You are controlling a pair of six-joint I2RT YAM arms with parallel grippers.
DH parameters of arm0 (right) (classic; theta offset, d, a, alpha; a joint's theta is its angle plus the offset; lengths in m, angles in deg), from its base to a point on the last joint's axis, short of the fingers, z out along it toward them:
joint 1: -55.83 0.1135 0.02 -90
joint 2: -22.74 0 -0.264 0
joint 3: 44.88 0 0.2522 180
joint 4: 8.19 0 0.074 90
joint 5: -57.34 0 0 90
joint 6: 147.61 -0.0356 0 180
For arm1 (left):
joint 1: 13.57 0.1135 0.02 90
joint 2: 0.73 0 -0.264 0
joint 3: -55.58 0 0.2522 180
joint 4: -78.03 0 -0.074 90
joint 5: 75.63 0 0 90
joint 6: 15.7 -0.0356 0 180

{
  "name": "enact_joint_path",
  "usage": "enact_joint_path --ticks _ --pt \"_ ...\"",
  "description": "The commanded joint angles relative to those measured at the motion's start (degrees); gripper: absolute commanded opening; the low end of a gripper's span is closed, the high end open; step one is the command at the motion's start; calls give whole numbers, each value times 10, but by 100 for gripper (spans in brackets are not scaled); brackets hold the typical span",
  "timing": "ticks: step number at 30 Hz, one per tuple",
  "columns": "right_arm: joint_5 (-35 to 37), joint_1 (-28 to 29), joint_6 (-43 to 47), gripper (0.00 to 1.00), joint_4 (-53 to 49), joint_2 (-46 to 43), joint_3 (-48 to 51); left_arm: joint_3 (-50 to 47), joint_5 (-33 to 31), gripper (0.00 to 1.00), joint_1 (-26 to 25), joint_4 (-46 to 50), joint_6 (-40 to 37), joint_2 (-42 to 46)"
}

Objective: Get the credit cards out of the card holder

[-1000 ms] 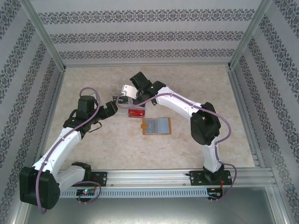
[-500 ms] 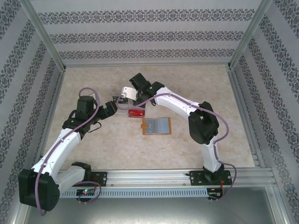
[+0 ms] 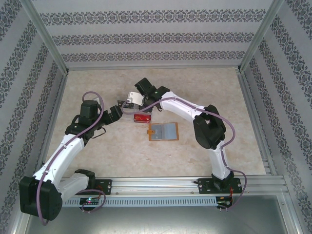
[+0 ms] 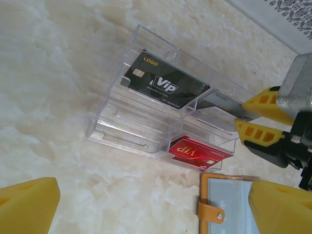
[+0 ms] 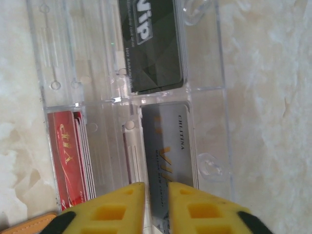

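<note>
Your left gripper (image 4: pixel 153 209): wide open, holding nothing.
Your right gripper (image 5: pixel 156 204): fingers a little apart at the end of the silver card (image 5: pixel 168 156); you cannot tell if they pinch it.
Card holder (image 3: pixel 163 131): lying open on the table (image 3: pixel 122 151), just beside the clear tray (image 4: pixel 105 127).

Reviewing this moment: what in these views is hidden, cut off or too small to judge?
Card holder: left wrist view, cut by the bottom edge; top view too small to show whether any pocket holds cards.
Silver card: right wrist view, near end under the right claw; gripped or loose, unclear.
Red cards: right wrist view, stacked one over another; count unclear.
</note>
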Motion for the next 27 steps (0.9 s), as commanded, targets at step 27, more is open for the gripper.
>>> enact_joint_path --ticks 27 --pt "-46 -37 -314 45 94 -180 115 -24 58 95 -9 -15 19 40"
